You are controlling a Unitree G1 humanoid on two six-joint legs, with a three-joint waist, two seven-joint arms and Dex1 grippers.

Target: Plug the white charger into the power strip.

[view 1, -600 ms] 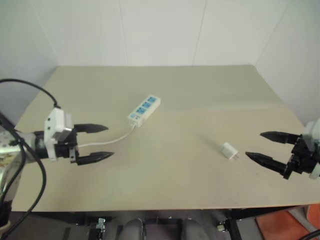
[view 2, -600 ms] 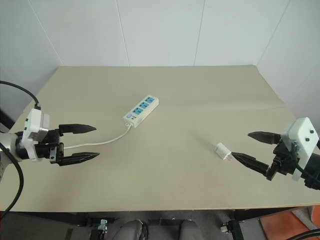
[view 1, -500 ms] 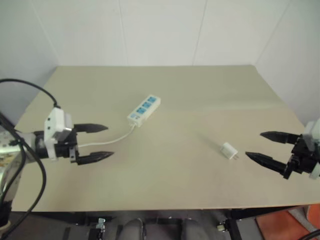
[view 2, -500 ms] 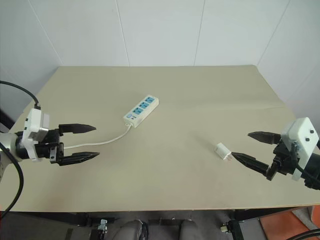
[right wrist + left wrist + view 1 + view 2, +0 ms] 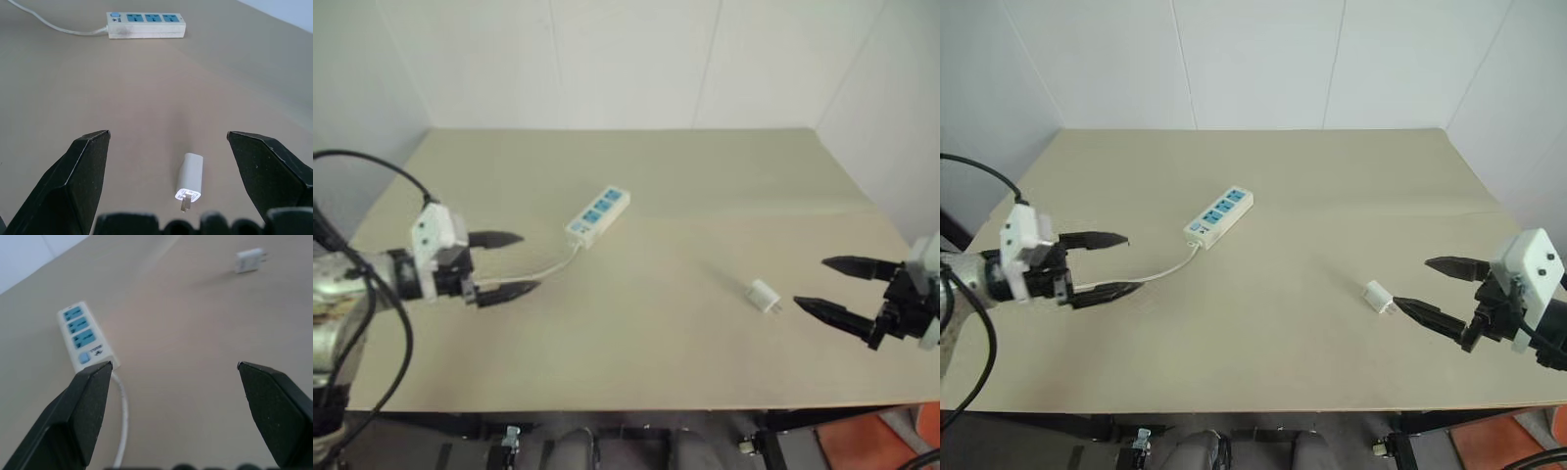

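The white charger [image 5: 1375,296] lies on its side on the beige counter [image 5: 1312,196], toward the right half and nearer the front edge than the back; in the right wrist view its short metal prongs point back toward that camera, and nothing is touching it. Well apart from it, up and to the left, the power strip [image 5: 1218,215] lies flat at a slant, its three blue sockets facing up and all of them empty, the switch end being the end nearer the front. From that end its thin white cord [image 5: 1163,271] curves forward and leftward across the counter. The right gripper [image 5: 1426,289] hangs just beside the charger on its right, its two black fingers [image 5: 1452,265] spread wide with nothing between them, tips aimed leftward at the charger but short of it; in the right wrist view the charger sits in the gap framed by the two fingers. The left gripper [image 5: 1114,263] is over the left side of the counter, fingers likewise wide apart and holding nothing, pointing rightward toward the strip's switch end, near it but not touching. The cord runs close by its lower finger [image 5: 1108,291]; whether they touch I cannot tell. A black cable [image 5: 372,176] loops above the left arm.
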